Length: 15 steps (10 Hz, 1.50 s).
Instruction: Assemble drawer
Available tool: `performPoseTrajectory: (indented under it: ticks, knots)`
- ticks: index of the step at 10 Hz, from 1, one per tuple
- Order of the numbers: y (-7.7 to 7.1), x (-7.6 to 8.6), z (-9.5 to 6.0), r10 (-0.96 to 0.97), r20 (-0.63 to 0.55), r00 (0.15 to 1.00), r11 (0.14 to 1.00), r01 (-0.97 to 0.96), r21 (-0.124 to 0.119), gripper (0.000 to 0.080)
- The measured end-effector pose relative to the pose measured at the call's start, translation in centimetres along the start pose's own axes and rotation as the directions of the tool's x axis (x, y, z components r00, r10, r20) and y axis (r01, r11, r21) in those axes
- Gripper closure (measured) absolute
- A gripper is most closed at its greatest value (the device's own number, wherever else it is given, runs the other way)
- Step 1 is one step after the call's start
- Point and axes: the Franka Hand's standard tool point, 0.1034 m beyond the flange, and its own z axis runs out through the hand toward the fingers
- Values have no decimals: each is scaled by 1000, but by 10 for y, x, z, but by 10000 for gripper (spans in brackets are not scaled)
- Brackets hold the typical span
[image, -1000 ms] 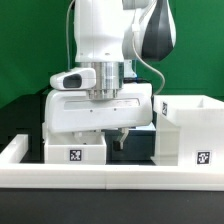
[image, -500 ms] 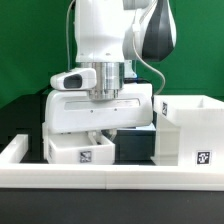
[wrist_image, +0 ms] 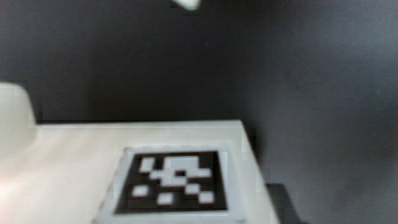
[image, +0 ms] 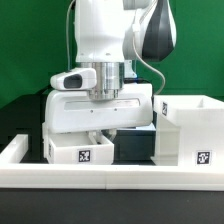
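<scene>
At the exterior view's left, a long white border rail [image: 100, 173] bends around the corner of the black bench [image: 135, 148] and runs along the near edge. Just behind it sits the drawer [image: 80, 150], a low white open-topped box standing flat on the bench with its open side up. Its broad wall faces the camera, showing a square black-and-white tag [image: 84, 155], so the long axis runs left to right across the exterior view, parallel to the rail. How far back the drawer reaches is hidden.

Directly above the drawer hangs the white Panda arm [image: 100, 40], its wide hand block pointing straight down. The pincer [image: 102, 136] reaches down to the drawer's right-hand rim. Its fingers are mostly hidden by the hand block and the drawer wall, but they are gripping the right-hand wall.

At the exterior view's right stands the taller white housing [image: 192, 128], hollow and open at the top, with its own marker [image: 203, 157] on the near face. It is clear of the drawer, with bare bench between them.

The wrist view is blurred. It shows a flat white surface [wrist_image: 71, 160] with a tag on it, and dark bench beyond.
</scene>
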Motion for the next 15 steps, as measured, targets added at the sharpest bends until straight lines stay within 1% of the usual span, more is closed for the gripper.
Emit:
performPoseTrajectory:
  ticks: [1, 2, 3, 4, 5, 6, 9, 10, 12, 15]
  knots:
    - [-5, 4, -3, -60, 1, 998, 998, 60, -2, 758]
    - [-14, 8, -7, -133, 7, 991, 991, 133, 2, 758]
    - [-18, 7, -9, -199, 24, 980, 980, 199, 22, 758]
    - [-20, 5, -11, -249, 33, 968, 968, 248, 35, 758]
    - [-20, 4, -13, -260, 36, 965, 965, 258, 40, 758]
    - [-20, 3, -12, -262, 38, 964, 965, 261, 41, 758]
    - [-19, 2, -10, -399, 37, 916, 917, 397, 46, 758]
    - [-20, 2, -10, -526, 36, 850, 850, 525, 42, 758]
    - [-22, 1, -10, -680, 43, 732, 733, 678, 51, 758]
    - [-19, -2, -8, -787, 42, 616, 617, 785, 57, 758]
